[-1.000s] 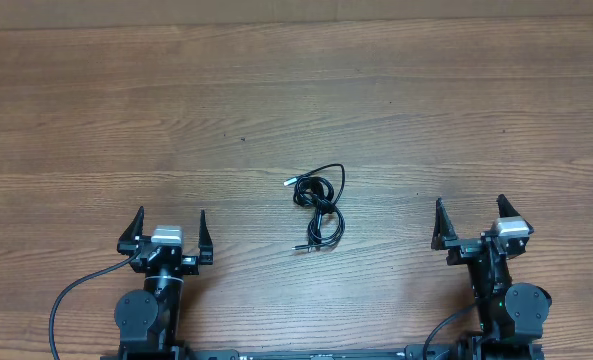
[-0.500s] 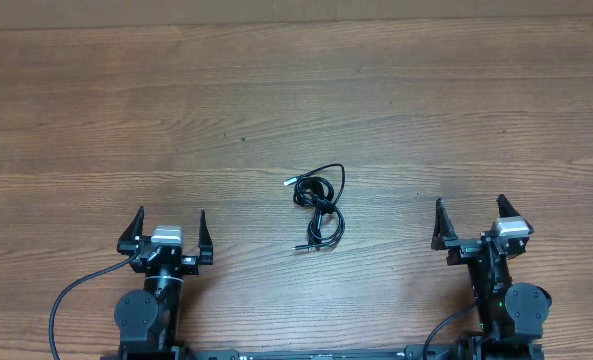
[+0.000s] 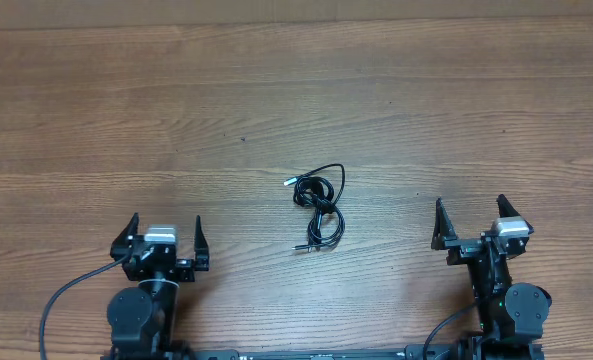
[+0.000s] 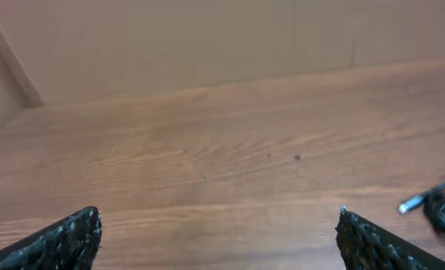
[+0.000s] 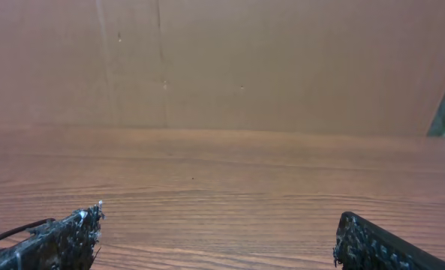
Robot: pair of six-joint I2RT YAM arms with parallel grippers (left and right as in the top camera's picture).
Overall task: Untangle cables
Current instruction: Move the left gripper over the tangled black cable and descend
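The cables [image 3: 320,205] are a small bundle of thin black cord with silver-tipped plugs, lying looped on the wooden table [image 3: 296,100] near its middle. A silver plug and a bit of cord show at the right edge of the left wrist view [image 4: 436,206]. A thin piece of cord shows at the left edge of the right wrist view [image 5: 12,231]. My left gripper [image 3: 164,233] is open and empty at the front left. My right gripper [image 3: 469,218] is open and empty at the front right. Both are well apart from the bundle.
A beige wall [image 5: 222,60] stands along the table's far edge. Thick black arm cables [image 3: 66,295] trail at the front by the arm bases.
My left gripper has drawn back slightly toward the front edge and a little left. The right arm and the cables have not moved.
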